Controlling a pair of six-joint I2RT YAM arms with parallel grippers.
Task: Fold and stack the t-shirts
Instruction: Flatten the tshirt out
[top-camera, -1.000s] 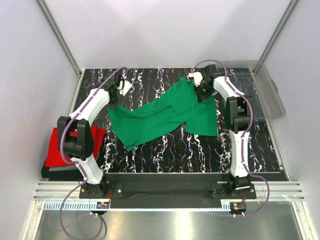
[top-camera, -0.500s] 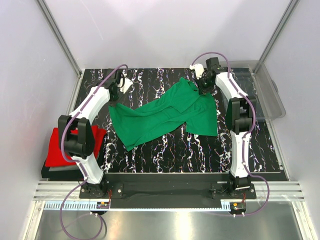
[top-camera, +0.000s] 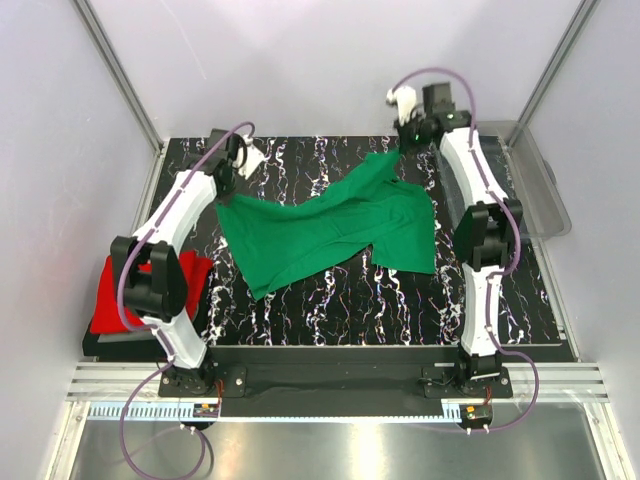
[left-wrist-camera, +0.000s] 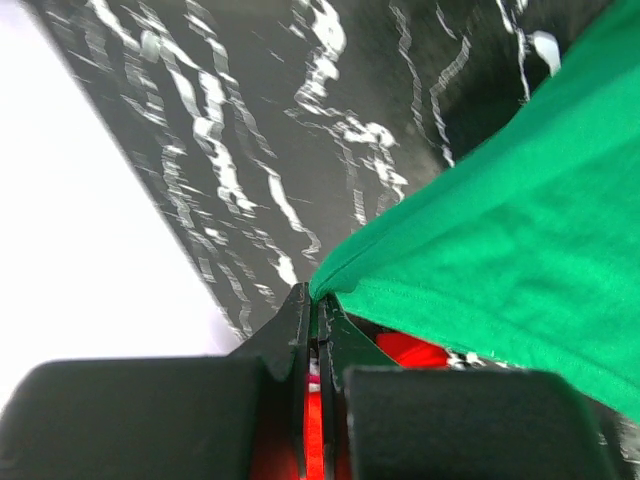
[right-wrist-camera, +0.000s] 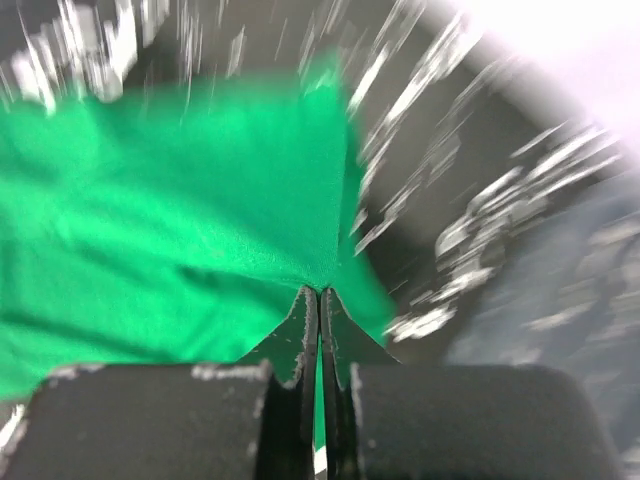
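The left end effector (left-wrist-camera: 318, 300) is clamped tight on one corner of the green t-shirt (top-camera: 330, 225). The right end effector (right-wrist-camera: 319, 292) is pinched shut on its far edge, and the rumpled cloth hangs between them and trails onto the marbled bench (top-camera: 400, 300). A red t-shirt (top-camera: 105, 290) lies folded at the near left, well apart. The step looks like spreading the shirt before folding. Next, the two grips likely need drawing apart evenly, then lowering so the cloth lies flat.
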